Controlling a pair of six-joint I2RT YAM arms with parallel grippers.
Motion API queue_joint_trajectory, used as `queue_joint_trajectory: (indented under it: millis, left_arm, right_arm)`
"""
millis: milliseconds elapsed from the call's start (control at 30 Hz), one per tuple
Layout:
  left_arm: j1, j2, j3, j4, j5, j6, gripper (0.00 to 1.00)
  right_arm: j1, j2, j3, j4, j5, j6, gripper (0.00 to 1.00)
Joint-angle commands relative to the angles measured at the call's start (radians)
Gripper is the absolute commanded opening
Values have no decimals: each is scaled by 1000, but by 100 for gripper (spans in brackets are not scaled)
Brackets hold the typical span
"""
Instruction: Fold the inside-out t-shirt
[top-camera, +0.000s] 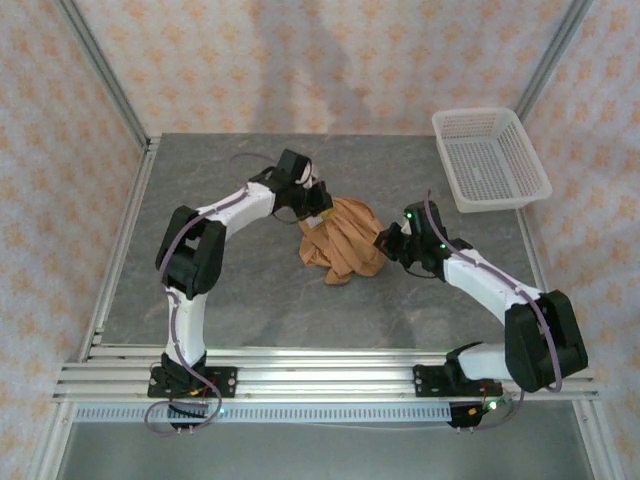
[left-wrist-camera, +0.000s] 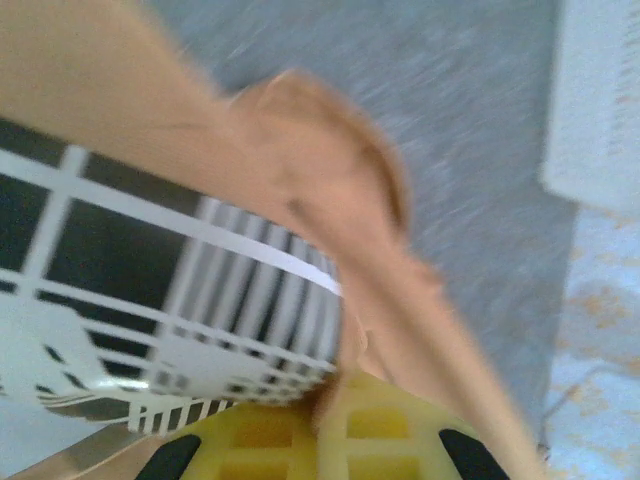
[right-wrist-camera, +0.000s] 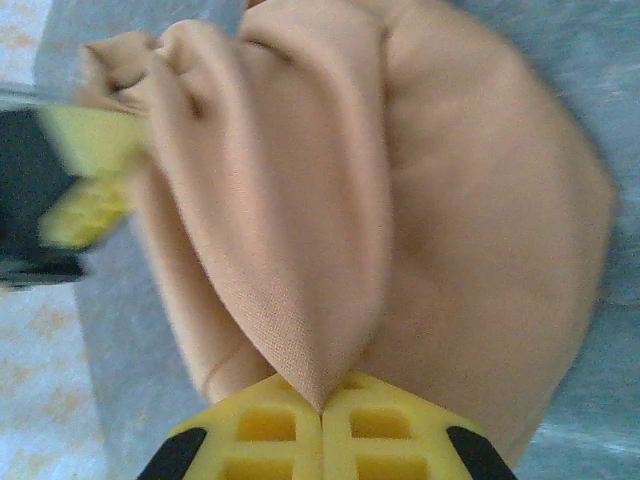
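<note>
1. Grey counter (top-camera: 250, 300) inside patterned walls.
2. The right end effector (right-wrist-camera: 322, 410), at the near-right edge of the shirt (top-camera: 343, 240), is clamped on a fold.
3. The shirt lies bunched between both arms.
4. The left end effector (top-camera: 318, 207), at the shirt's far-left edge, is closed on fabric too, so spreading likely means pulling apart.

On the table (top-camera: 250, 300) the t-shirt (top-camera: 342, 245) lies between left tool (top-camera: 322, 212) and right tool (top-camera: 384, 241), basket (top-camera: 490, 160) behind at right.

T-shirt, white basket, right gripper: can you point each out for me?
t-shirt (top-camera: 340, 245): top external view, middle of the bunched orange-tan cloth.
white basket (top-camera: 492, 165): top external view, its bare mesh floor.
right gripper (right-wrist-camera: 322, 412): right wrist view, where its yellow fingertips meet, pinching a cloth fold.
</note>
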Motion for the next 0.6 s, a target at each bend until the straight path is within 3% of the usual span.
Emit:
queue_joint_trajectory:
  millis: [0,133,200,367,567]
  left_arm:
    - [11,-101,166,7,2,-33,0]
    - [-5,-132,217,154,70,-100,0]
    - [-21,-171,182,208,110,-115,0]
    - [-60,-244,-82,318,176,-83,0]
    - [-51,-350,-397,377,155,-42,0]
  right_arm:
    - [-20,14,-119,41,116,61,0]
    - [7,95,-219,210,46,145,0]
    - [41,100,-207,209,34,142,0]
    - [58,-44,-120,1,112,50,32]
    - [58,-157,-16,-172,199,-46,30]
